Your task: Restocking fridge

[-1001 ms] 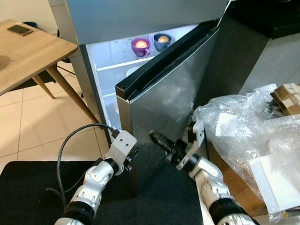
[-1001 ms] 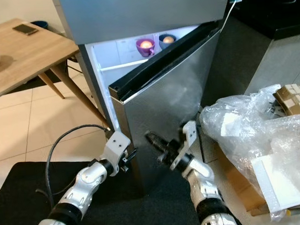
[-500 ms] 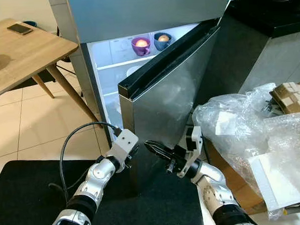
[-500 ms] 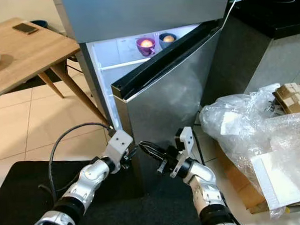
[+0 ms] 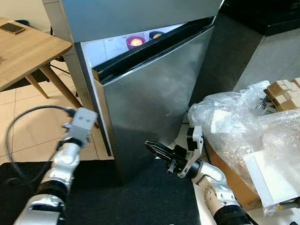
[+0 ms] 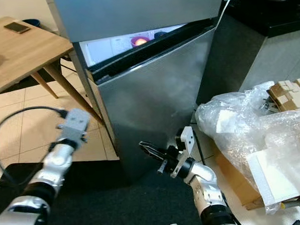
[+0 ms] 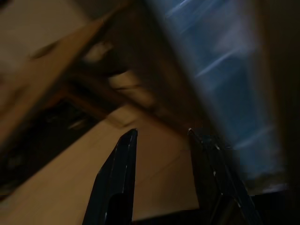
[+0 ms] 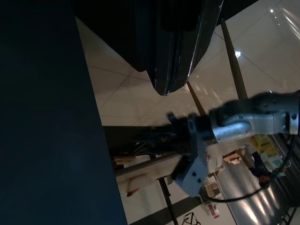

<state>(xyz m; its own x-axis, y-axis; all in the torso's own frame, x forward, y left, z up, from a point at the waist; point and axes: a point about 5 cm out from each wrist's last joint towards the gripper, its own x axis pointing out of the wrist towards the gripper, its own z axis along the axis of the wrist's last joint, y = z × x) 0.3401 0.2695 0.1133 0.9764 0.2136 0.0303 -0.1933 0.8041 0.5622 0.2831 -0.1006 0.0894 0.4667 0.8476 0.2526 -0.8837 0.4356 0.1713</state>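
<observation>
- The silver steel fridge door [image 5: 154,97] stands nearly closed.
- The right hand [image 5: 156,151], fingers clenched together, is in front of its lower part.
- The left hand [image 7: 161,183], released, hangs apart.

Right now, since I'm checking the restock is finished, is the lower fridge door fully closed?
No, the fridge door stands ajar, and the lit interior with a purple cup shows above its top edge.

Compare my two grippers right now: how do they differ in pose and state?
The right gripper has its fingers pressed together and sits clear of the lower front of the fridge door; the left gripper has its fingers apart and sits off the door's open edge, over the tiled floor. Both hold nothing.
</observation>
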